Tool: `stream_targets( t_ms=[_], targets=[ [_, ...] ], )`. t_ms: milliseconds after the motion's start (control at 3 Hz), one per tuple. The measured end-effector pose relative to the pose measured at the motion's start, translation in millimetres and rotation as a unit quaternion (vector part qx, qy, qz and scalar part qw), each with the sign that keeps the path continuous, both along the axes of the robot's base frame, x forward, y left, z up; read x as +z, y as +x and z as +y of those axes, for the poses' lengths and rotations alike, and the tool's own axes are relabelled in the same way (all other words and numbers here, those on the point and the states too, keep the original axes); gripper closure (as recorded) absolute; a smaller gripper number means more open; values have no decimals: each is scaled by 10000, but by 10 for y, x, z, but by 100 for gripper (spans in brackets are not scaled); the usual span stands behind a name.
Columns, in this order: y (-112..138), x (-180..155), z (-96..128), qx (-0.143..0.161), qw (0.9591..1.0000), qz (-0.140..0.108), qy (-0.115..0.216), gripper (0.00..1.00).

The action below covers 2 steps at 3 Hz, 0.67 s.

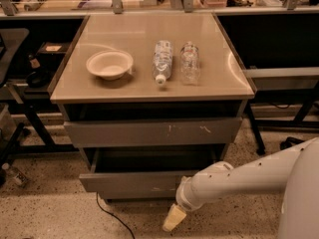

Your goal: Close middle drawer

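Note:
The middle drawer (130,181) is a wide grey drawer with a plain front, low on the cabinet. It stands partly open, and a strip of its dark grey inside (154,159) shows behind the front panel. My gripper (173,217) is a cream tip at the end of my white arm (239,178). It points down towards the floor, just below and in front of the drawer's right part. I cannot tell whether it touches the panel.
Above it is a grey drawer front with small white scratches (152,132), pulled slightly out. On the cabinet top (129,29) are a white bowl (109,64) and two clear plastic bottles (162,59) (190,62). A black cable (110,215) lies on the speckled floor. Dark shelving stands on both sides.

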<state>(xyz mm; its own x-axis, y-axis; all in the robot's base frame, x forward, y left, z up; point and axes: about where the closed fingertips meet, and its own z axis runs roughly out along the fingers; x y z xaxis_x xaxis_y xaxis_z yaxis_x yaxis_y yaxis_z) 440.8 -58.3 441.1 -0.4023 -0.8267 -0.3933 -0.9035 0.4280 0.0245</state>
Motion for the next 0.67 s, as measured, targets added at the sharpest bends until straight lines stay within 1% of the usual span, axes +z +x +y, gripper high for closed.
stream_targets(
  t_ms=[333,667],
  targets=[
    [0,-1,0,0,10000,0,0,19],
    [2,-5,1,-2,10000,3,1,42]
  ],
)
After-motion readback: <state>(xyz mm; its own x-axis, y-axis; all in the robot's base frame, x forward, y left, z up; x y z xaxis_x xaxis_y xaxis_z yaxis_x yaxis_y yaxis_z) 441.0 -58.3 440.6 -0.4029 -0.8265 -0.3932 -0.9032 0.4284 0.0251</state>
